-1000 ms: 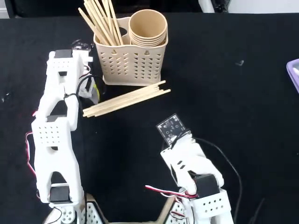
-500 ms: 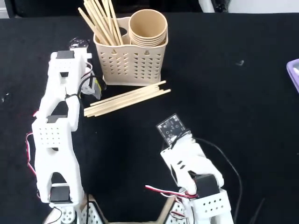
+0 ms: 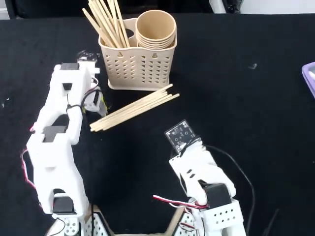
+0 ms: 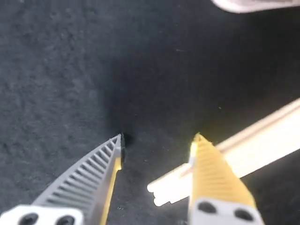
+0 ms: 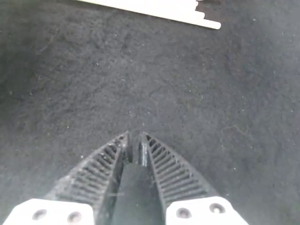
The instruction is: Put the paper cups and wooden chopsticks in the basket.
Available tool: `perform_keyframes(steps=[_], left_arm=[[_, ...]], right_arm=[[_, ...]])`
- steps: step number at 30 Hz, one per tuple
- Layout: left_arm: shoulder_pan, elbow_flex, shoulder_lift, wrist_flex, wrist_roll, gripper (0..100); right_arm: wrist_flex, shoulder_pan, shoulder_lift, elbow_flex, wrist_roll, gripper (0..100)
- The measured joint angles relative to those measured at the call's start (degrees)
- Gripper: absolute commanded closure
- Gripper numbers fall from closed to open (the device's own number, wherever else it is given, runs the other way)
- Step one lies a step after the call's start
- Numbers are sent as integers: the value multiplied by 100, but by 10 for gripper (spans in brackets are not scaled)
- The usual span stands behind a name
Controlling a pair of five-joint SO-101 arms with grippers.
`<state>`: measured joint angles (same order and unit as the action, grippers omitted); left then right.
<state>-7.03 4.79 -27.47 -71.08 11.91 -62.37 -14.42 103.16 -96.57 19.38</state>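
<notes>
My left tool [image 4: 158, 137] has swung in over the end of the loose chopsticks [image 4: 262, 136]. Its jaws are spread wide, one finger above the bundle and the other over bare table [image 4: 70, 70], with nothing gripped yet. That end has slid a little away from the basket [image 3: 138, 66], which already holds the paper cups [image 3: 156, 29], so the pickup looks close. My right tool [image 5: 134, 138] stays closed and empty, parked as before.

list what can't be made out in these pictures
High view: the purple thing is cut off by the right edge, so its kind is unclear.
High view: the paper cups are nested in the basket; their number is hidden.
Left wrist view: the loose chopsticks run past the edge, and the left hand covers part of them.
</notes>
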Motion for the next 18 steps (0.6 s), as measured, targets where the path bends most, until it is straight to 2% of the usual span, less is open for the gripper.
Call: perform_keyframes(steps=[5,12,18], left_arm=[[308,-1600,1187,782,62,794],[1468,-3727,2734,1925,703,794],[1512,-4193,3218,2277,782,794]], right_arm=[[0,0,0,0,0,961],[0,35,0,0,0,961],[0,35,0,0,0,961]])
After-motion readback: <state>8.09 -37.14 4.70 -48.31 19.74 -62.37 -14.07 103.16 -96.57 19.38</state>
